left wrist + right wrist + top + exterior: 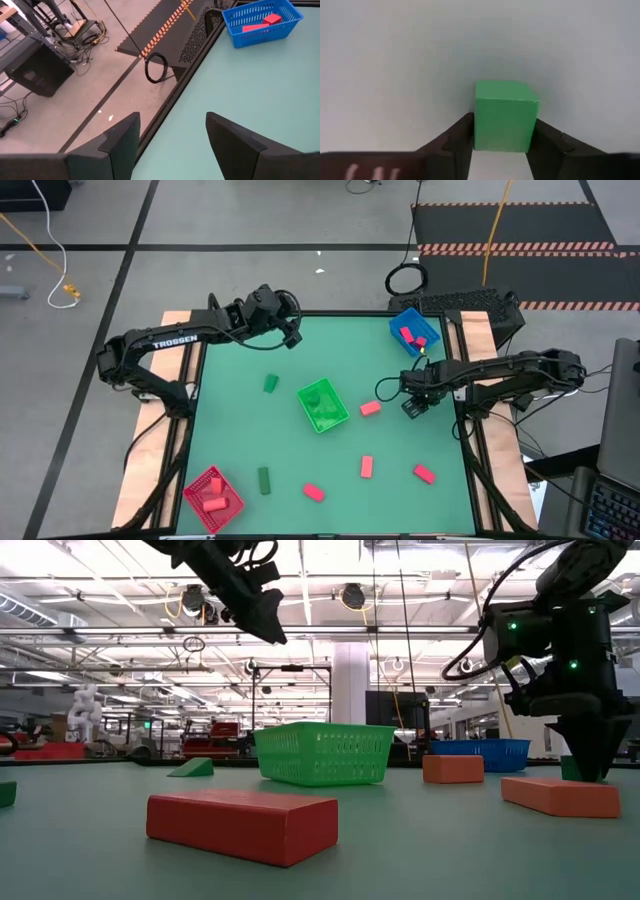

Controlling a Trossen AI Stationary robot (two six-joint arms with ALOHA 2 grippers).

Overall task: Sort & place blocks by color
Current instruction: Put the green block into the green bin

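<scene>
Now blue bin (409, 328) holds red blocks (413, 336); right claw (501, 145) pinching green block (504, 116).

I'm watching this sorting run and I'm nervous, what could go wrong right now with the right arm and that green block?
The right gripper has its fingers against both sides of a green block, seemingly low on it, so it might tip or slip when lifted. A red block lies on the table near the gripper on its way to the green bin and could get nudged. The left gripper hangs open over the table's far edge, out of the way.
</scene>
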